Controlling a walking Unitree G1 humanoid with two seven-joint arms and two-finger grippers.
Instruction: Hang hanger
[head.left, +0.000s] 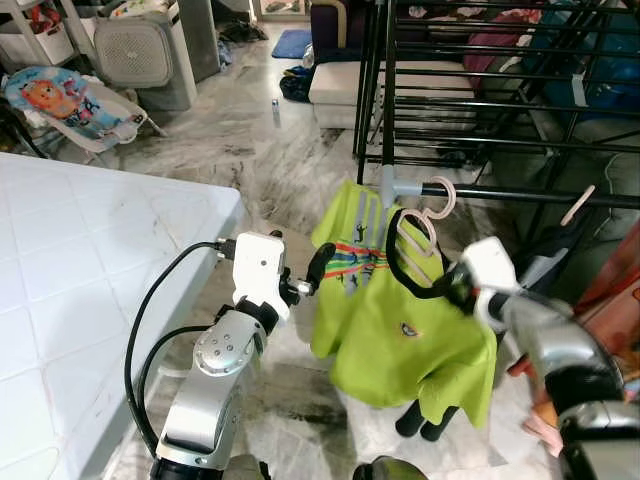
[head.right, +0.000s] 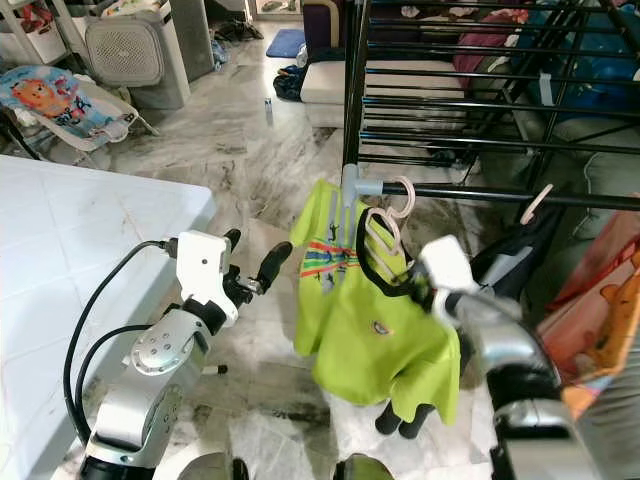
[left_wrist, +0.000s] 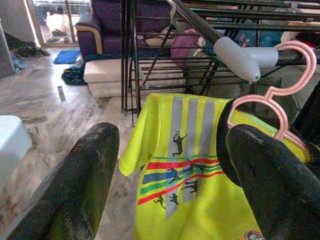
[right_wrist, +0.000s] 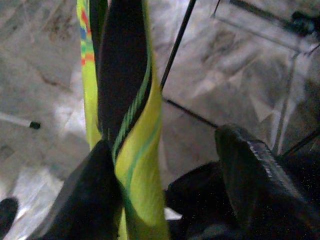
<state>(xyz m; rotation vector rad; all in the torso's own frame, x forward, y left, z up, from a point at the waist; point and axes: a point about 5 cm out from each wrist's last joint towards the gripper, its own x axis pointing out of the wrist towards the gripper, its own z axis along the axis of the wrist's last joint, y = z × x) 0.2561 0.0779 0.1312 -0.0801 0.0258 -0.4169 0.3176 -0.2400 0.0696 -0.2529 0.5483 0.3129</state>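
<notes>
One green shirt (head.left: 400, 330), two pink hangers (head.left: 432, 208), one drying rack (head.left: 480, 100), two grippers (head.left: 310, 275)

Bright, even daylight across both eye views, strongest from the doorway far back. Glare sheens off the marble floor (head.left: 240, 150). Soft shadow pools under the shirt (head.left: 400, 330). The right wrist view is dim and blurry; near fingers (left_wrist: 75, 190) are out of focus.

You were in a lived-in home, in a room with a marble floor (head.left: 250, 150). A black drying rack (head.left: 480, 90) stood ahead with clothes draped on it, and a purple sofa (left_wrist: 107, 20) sat behind. A baby bouncer (head.left: 65, 105) and a grey appliance (head.left: 145, 50) stood by the wall, beside a white mattress (head.left: 70, 270).
</notes>
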